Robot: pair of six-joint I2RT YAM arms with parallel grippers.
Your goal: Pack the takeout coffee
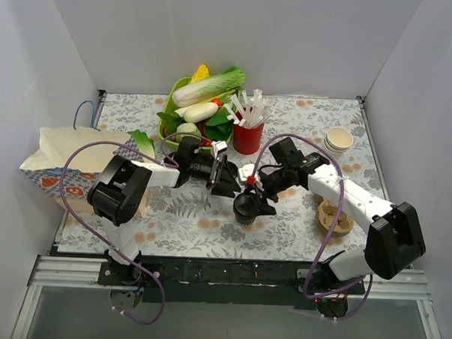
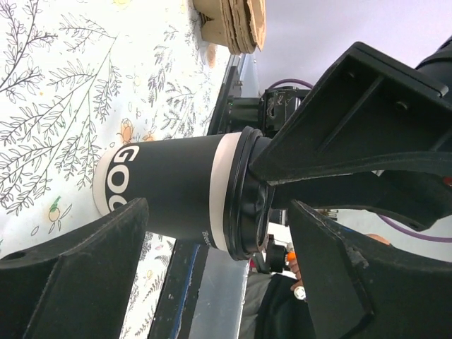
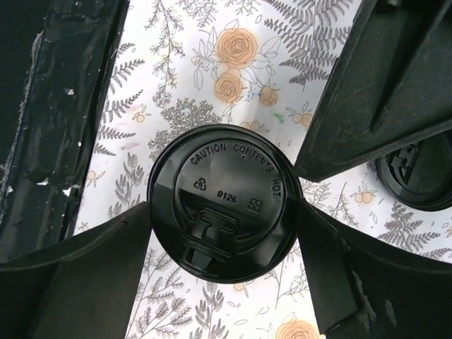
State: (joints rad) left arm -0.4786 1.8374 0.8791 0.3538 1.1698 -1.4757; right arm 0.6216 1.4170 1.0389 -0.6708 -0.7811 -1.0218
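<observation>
Slipping is the chief risk being run here: the takeout coffee point(image 1: 247, 209) is not being held, and the right claw is open around its lid point(image 3: 224, 201). If it is lifted towards the paper bag point(image 1: 65, 159) by the lid alone, the lid could be pulled off and the drink spilled over the counter point(image 1: 186, 224). A knock is also being risked, since the left claw point(image 1: 224, 178) is being kept just beside the cup, where a careless sideways move could tip it.

The cup is being stood upright near the middle of the counter, well apart from the bag at the left edge. The right claw point(image 3: 224, 212) is being set over it from above, its fingers point(image 3: 85, 282) spread wide on opposite sides of the lid's rim. The left claw is being held with its jaws well apart — nothing is being gripped. One finger is low by the cup's base and the other is up past the lid; whether either is touching cannot be told.
</observation>
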